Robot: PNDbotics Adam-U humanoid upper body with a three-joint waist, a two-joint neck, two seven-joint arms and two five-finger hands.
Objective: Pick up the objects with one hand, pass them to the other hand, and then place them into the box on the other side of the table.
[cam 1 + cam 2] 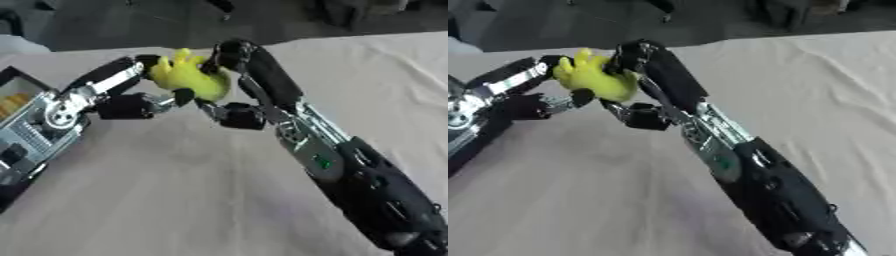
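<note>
Yellow toy (186, 76) is clasped between curled fingers of left hand (131, 97) and right hand (241, 82).

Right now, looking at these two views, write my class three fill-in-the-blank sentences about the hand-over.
1. The toy held between the two hands is ____ in colour.
2. The left hand and the right hand meet above a table covered with a ____ cloth.
3. The box shows at the ____ edge of the left eye view.

Missing words: yellow; beige; left
</note>
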